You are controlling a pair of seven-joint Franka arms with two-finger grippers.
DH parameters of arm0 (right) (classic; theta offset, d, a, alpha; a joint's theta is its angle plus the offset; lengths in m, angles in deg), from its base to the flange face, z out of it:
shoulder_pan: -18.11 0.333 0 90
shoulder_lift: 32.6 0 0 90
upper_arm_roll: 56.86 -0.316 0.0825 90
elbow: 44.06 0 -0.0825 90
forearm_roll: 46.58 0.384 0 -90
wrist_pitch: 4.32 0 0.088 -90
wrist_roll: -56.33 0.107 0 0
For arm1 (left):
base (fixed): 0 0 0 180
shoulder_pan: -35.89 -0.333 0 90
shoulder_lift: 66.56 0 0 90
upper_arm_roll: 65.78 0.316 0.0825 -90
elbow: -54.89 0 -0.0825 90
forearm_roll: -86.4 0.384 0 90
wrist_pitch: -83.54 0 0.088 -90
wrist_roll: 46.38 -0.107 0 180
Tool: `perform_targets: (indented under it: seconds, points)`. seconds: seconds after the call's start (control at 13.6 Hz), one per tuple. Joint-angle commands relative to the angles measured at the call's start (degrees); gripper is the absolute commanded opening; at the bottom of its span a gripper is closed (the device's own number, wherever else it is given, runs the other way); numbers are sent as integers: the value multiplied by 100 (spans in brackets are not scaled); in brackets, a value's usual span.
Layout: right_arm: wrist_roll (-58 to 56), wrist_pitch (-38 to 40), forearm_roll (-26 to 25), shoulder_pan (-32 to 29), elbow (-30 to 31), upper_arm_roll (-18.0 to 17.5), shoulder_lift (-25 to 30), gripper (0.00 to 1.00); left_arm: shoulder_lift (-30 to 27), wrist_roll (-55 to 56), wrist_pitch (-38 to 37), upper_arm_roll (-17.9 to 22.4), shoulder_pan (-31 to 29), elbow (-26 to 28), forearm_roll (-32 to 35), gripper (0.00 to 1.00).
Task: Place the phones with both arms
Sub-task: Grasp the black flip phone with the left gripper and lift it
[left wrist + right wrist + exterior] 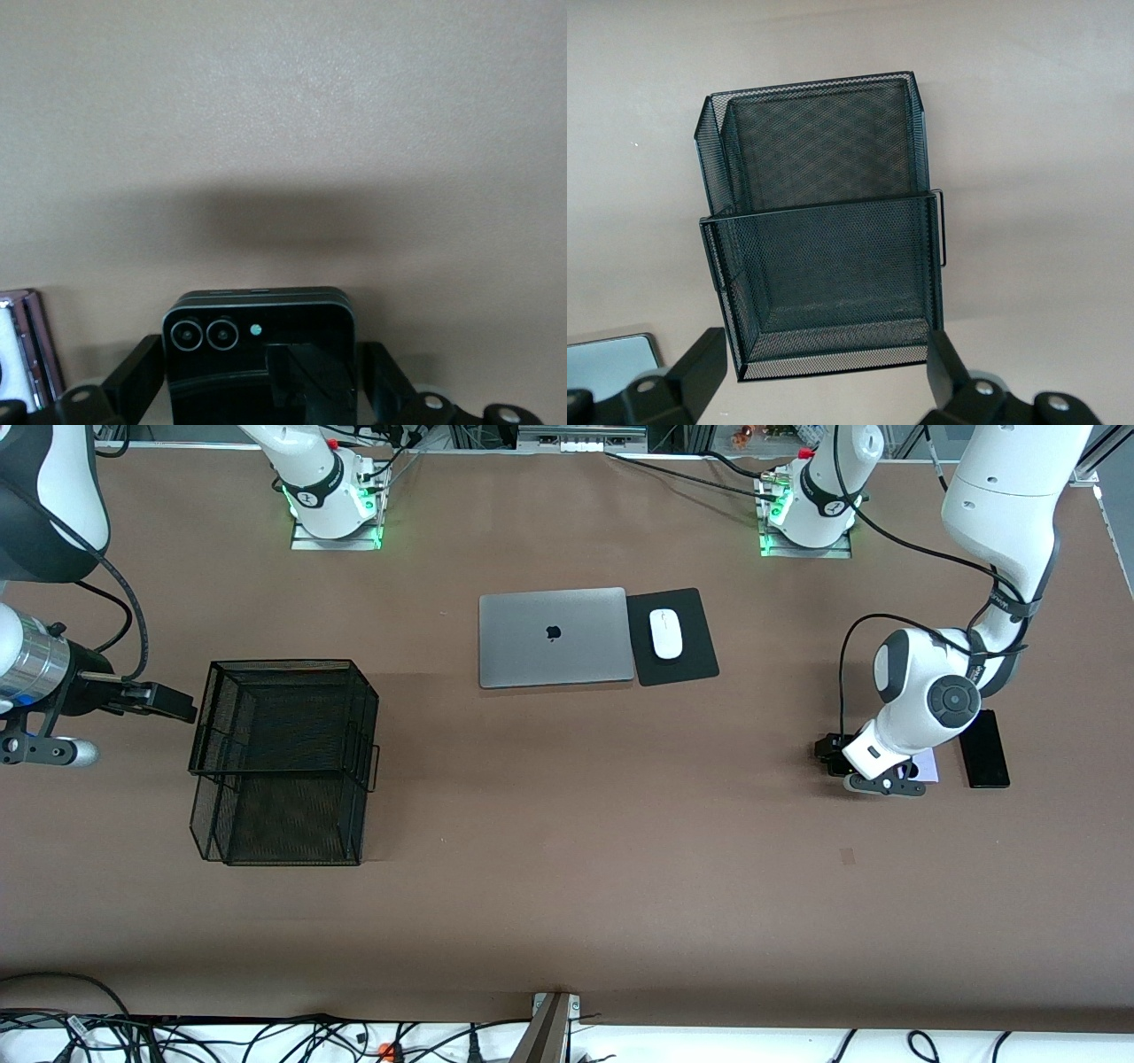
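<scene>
While my right gripper [819, 376] waits open beside the mesh organizer [283, 757], I note the left gripper [261, 390], low at its table end, straddling the black flip phone [259, 354], unclamped, ready for pickup, lilac-white phone [22, 350] just beside.

Glossy white arms [1001, 505], dark grey joints, black cables.

Glossy black flip phone [259, 363], matt table [567, 886]
</scene>
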Motion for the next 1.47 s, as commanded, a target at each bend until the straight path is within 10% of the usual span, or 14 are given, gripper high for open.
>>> perform_targets:
  seconds: [0.0, 0.29, 1.39]
  points:
    - [-3, 59, 108, -38, 9, -11, 38, 100, 121, 19, 211, 20, 8, 45, -78, 51]
    - [-3, 59, 108, -38, 9, -11, 38, 100, 129, 80, 211, 20, -19, 45, -78, 0]
    - [-3, 50, 108, -38, 9, -11, 38, 100, 120, 2107, -2012, -200, 1077, -1905, -78, 0]
